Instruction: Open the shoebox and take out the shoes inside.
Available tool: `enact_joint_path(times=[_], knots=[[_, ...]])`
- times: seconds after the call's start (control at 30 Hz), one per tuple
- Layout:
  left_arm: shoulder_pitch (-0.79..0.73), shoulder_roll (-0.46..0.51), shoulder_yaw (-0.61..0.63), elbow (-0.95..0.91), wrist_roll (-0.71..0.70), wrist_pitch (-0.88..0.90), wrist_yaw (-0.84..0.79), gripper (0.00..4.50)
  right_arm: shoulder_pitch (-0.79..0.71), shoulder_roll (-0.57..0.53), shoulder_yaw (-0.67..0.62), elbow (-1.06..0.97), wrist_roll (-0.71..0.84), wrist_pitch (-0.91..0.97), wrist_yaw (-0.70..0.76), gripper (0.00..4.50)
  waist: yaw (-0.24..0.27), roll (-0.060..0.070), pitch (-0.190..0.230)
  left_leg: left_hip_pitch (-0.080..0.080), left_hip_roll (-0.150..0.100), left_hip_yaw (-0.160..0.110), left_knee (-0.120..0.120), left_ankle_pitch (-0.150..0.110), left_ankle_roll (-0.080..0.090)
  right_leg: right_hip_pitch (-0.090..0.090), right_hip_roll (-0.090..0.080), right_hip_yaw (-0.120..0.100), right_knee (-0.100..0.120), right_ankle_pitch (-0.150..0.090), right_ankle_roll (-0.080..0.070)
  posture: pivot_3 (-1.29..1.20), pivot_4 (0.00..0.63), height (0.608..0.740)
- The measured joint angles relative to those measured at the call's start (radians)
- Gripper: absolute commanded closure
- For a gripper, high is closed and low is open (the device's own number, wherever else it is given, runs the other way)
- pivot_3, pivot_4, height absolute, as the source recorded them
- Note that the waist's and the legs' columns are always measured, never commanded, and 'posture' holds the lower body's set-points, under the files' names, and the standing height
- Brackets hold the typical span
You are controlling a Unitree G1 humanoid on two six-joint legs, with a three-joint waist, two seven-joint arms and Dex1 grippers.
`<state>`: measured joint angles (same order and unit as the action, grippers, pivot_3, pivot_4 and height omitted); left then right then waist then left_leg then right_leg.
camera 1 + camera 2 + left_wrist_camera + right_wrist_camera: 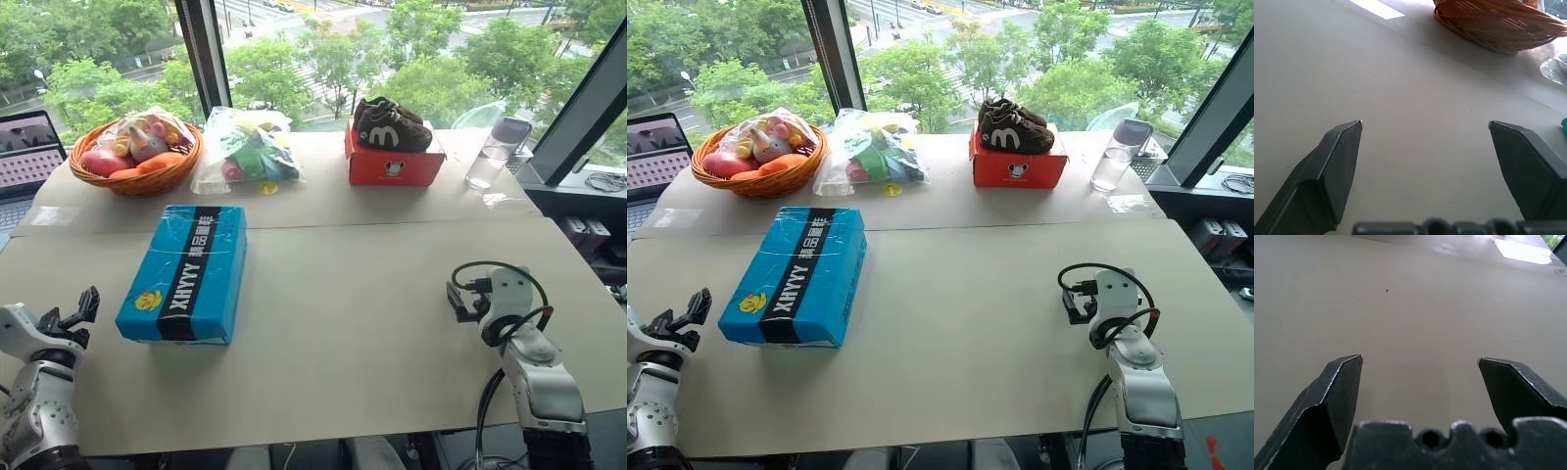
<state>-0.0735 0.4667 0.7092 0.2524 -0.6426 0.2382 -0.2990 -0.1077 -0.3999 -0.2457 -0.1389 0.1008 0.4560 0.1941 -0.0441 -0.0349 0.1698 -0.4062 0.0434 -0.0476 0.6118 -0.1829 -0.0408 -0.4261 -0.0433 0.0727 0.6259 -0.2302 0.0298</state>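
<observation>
Shoebox (pixel 186 273): bright blue, lying flat on the near-left part of the desk (pixel 372 294), lid shut. A black band with white lettering runs along the lid, and there's a small yellow sticker at the near corner.

Shoes: can't see the cream ones anywhere, the box is closed, so no telling what's in it.

Left hand (pixel 76 311): hovering low at the near-left edge of the desk, just beside the shoebox's left side but not touching it. The wrist view shows the fingers (pixel 1332 171) spread wide with bare desk between them, holding nothing.

Right hand (pixel 460 301): over on the near-right of the desk, well apart from the shoebox. The wrist view shows the fingers (pixel 1334 401) wide apart too, nothing in them, just plain desk ahead.

Basket (pixel 137 157): wicker, back-left, full of plush-looking toys in plastic wrap.

Bag (pixel 245 149): clear plastic with colourful stuff inside, just right of the basket, near the back edge.

Orange box (pixel 394 162): smaller, at the back centre-right, with a pair of dark brown shoes (pixel 392 123) sitting on top, white "m" on the side.

Bottle (pixel 498 152): clear with a dark lid, back-right, beside the orange box.

Laptop (pixel 27 152): open, at the far left edge, screen lit.

Window: trees and a street outside behind the desk.
</observation>
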Motion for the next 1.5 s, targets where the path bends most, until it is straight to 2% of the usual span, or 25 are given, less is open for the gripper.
enact_joint_path(times=[0.23,0.27,0.33,0.57,0.67,0.87,1.03,1.23,1.5], knots=[[-0.011,0.000,-0.008,0.049,0.043,-0.054,-0.008,0.07,0.000,-0.003,-0.004,0.023,-0.010,0.000,-0.016,0.00,0.000,0.000,0.000,0.001,0.000,0.000,0.001,0.000,0.000,0.001,0.000,0.000,0.001,0.000,0.000,0.00,0.150,0.740],[-0.012,0.002,-0.011,0.054,0.048,-0.061,-0.017,0.29,-0.001,-0.005,-0.004,0.024,-0.010,0.000,-0.018,0.53,0.000,0.000,0.000,0.001,0.000,0.000,0.001,0.000,0.000,0.001,0.000,0.000,0.001,0.000,0.000,0.00,0.150,0.740],[-0.011,0.018,-0.027,0.071,0.054,-0.065,-0.064,0.71,-0.007,-0.012,-0.003,0.024,-0.009,0.000,-0.009,1.09,0.000,0.000,0.000,0.001,0.000,0.000,0.001,0.000,0.000,0.001,0.000,0.000,0.001,0.000,0.000,0.00,0.150,0.740],[-0.001,0.206,-0.098,0.120,0.096,-0.074,-0.328,3.22,-0.069,-0.111,0.108,-0.053,0.049,0.040,0.215,3.51,-0.004,0.000,0.000,0.003,0.001,0.000,0.001,0.000,0.000,0.001,0.001,0.000,0.003,-0.001,-0.001,0.00,0.150,0.740],[-0.025,0.301,-0.142,0.183,0.112,-0.061,-0.462,4.39,-0.168,-0.169,0.254,-0.043,0.047,0.053,0.366,4.50,-0.008,-0.001,0.001,0.002,0.001,0.000,0.003,0.000,0.000,0.000,0.001,-0.001,0.004,-0.002,-0.005,0.00,0.150,0.740],[-0.134,0.422,-0.240,0.297,0.182,-0.078,-0.630,4.48,-0.386,-0.093,0.470,0.098,-0.005,-0.017,0.498,4.50,-0.005,-0.001,0.001,0.001,0.001,0.000,0.003,0.000,0.000,0.000,0.001,-0.001,0.004,0.000,-0.001,0.00,0.150,0.740],[-0.227,0.440,-0.374,0.397,0.290,-0.110,-0.702,4.48,-0.555,0.075,0.628,0.330,-0.085,-0.125,0.540,4.50,-0.004,-0.001,0.001,-0.003,0.001,-0.001,0.002,0.000,0.000,-0.005,0.001,-0.002,0.006,0.000,-0.001,0.00,0.150,0.740],[-0.251,0.418,-0.454,0.323,0.310,-0.100,-0.762,4.48,-0.694,0.237,0.674,0.581,-0.154,-0.234,0.528,4.50,-0.001,-0.001,0.001,-0.009,0.001,-0.002,0.003,0.000,0.000,-0.010,0.001,-0.002,0.009,0.004,-0.008,0.00,0.150,0.740],[-0.267,0.406,-0.482,0.267,0.311,-0.081,-0.774,4.48,-0.752,0.391,0.713,0.725,-0.204,-0.307,0.519,4.50,-0.005,-0.001,0.001,-0.008,0.001,-0.003,0.005,0.001,-0.001,-0.013,0.002,-0.002,0.020,0.004,-0.008,0.00,0.150,0.740]])
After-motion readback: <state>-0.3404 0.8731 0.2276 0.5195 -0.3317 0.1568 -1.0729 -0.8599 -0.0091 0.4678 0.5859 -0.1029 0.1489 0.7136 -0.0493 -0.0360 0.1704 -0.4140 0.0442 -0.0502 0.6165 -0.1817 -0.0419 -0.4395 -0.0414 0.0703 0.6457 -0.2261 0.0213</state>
